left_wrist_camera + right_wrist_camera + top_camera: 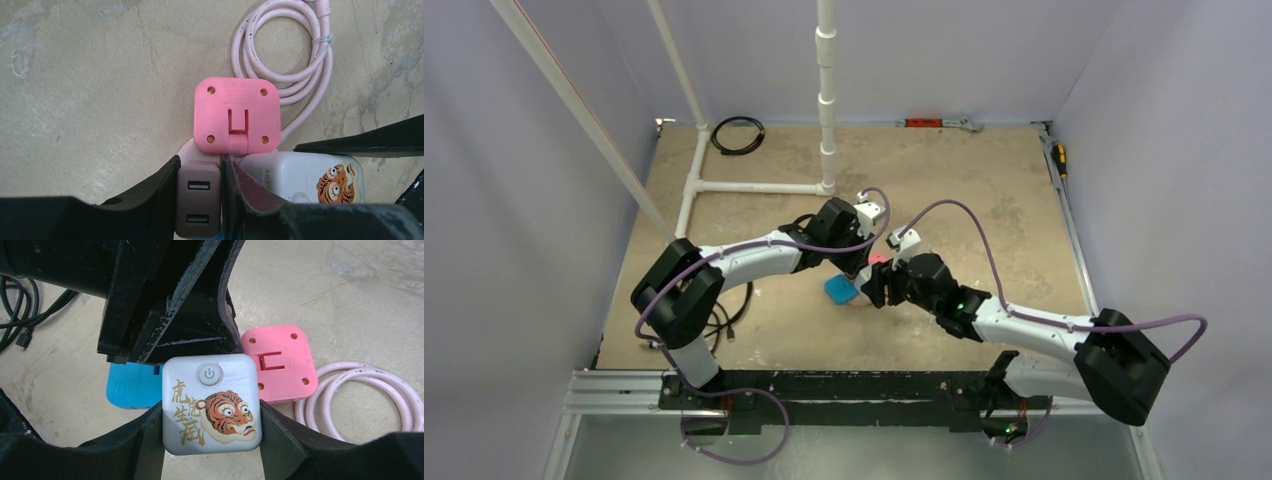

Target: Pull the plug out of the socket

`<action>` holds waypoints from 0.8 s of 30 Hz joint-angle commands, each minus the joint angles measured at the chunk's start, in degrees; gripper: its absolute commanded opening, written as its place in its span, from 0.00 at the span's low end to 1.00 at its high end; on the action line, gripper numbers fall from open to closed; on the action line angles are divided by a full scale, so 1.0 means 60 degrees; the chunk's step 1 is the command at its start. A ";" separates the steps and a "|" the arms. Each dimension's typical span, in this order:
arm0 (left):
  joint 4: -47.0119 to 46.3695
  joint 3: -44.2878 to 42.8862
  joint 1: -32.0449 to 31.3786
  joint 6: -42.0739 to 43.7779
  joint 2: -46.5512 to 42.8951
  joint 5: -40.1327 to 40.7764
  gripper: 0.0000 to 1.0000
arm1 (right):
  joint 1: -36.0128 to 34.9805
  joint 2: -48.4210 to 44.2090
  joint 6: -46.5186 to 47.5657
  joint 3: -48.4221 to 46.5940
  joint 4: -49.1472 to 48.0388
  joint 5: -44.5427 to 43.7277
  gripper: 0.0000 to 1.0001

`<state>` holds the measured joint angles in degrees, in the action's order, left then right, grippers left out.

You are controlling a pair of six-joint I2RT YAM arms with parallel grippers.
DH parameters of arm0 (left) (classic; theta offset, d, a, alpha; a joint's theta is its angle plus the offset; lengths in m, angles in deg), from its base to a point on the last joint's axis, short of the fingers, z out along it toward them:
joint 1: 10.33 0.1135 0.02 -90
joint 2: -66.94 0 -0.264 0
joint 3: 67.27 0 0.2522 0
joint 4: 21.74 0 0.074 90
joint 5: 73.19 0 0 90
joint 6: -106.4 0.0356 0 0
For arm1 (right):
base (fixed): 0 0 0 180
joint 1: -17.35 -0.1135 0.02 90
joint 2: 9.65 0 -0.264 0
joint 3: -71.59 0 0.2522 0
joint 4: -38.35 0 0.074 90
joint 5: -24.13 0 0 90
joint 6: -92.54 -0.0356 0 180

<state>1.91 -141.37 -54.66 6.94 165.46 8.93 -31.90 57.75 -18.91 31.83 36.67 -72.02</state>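
The socket (186, 148) shows only as a pale-pink rim under the things sitting on it, and its coiled pink cord (285, 55) lies behind. A brown USB plug (198, 200) stands on it, with my left gripper (200, 165) shut on its sides. Beside that plug are a square pink plug (237, 115) and a white cube with a tiger picture (210, 405). My right gripper (210, 412) is shut on the cube's two sides. A blue plug (131, 385) lies behind the left finger. From above, both grippers (854, 262) (876, 285) meet at mid-table.
A white pipe frame (754, 187) stands at the back left, with a black cable coil (737, 134) behind it. Loose black cables (729, 310) lie by the left arm. Tools rest along the back edge (939, 123) and the right edge (1060, 158).
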 commanded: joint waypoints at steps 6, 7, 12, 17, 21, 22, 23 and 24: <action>0.2108 0.0609 -0.0052 0.0012 0.1046 0.0771 0.00 | 0.0075 -0.0694 -0.0277 0.0044 -0.0049 -0.1439 0.00; 0.2115 0.0608 -0.0052 0.0009 0.1118 0.0758 0.00 | 0.0004 -0.0831 -0.0257 0.0075 -0.0023 -0.1650 0.00; 0.2104 0.0556 -0.0052 -0.0021 0.1385 0.0756 0.00 | -0.0836 -0.1233 -0.0126 0.0024 0.0275 -0.2961 0.00; 0.2072 0.0571 -0.0052 -0.0039 0.1473 0.0785 0.00 | -0.1770 -0.0706 0.0032 -0.0397 0.0607 -0.4178 0.00; 0.2056 0.0550 -0.0052 -0.0058 0.1531 0.0802 0.00 | -0.2558 -0.0156 0.0182 -0.0778 0.0842 -0.5085 0.00; 0.2057 0.0546 -0.0052 -0.0053 0.1558 0.0788 0.00 | -0.2746 -0.0010 0.0221 -0.0894 0.0920 -0.5349 0.00; 0.2070 0.0549 -0.0052 -0.0071 0.1563 0.0786 0.00 | -0.2949 0.0131 0.0239 -0.0976 0.1014 -0.5616 0.00; 0.2070 0.0531 -0.0063 -0.0066 0.1579 0.0799 0.00 | -0.3128 0.0281 0.0275 -0.1069 0.1101 -0.5889 0.00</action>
<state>0.80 -142.57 -55.78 6.53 168.02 6.07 -46.79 57.26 -17.71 30.39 43.75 -96.96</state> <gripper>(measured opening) 0.310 0.619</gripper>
